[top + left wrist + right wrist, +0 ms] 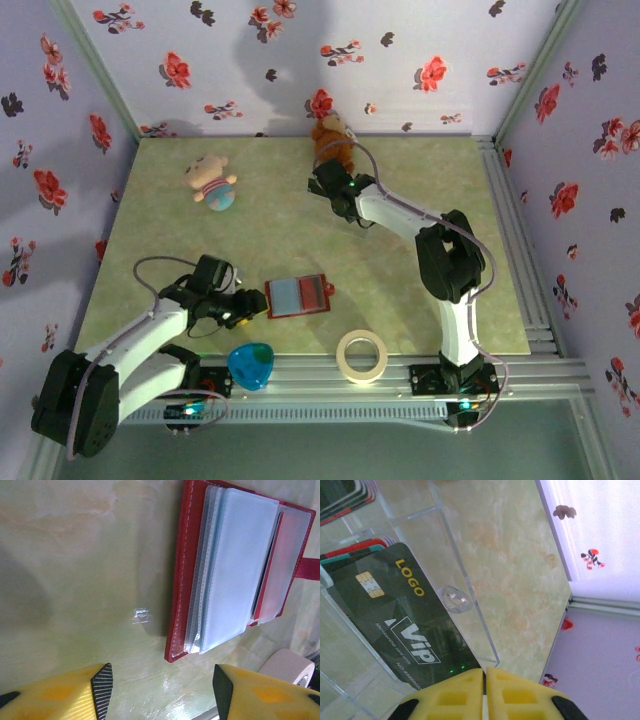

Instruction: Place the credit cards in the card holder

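The card holder (297, 296) lies open near the table's front, a red wallet with pale clear sleeves (235, 565). My left gripper (255, 305) stands open just left of it, its fingertips apart over bare table (162, 685). At the back, by a brown teddy, my right gripper (325, 185) is shut (484, 672) on the corner of a dark credit card (405, 615) marked LOGO and VIP. That card leans in a clear plastic box (465, 570). Red and teal cards (355, 550) stand behind it, and more cards (345, 495) lie at the upper left.
A blue heart-shaped object (250, 364) and a tape roll (362, 355) sit at the front edge near the arm bases. A small doll (210, 183) lies at the back left, a brown teddy (332, 135) at the back middle. Metal rails (510, 230) run along the right side.
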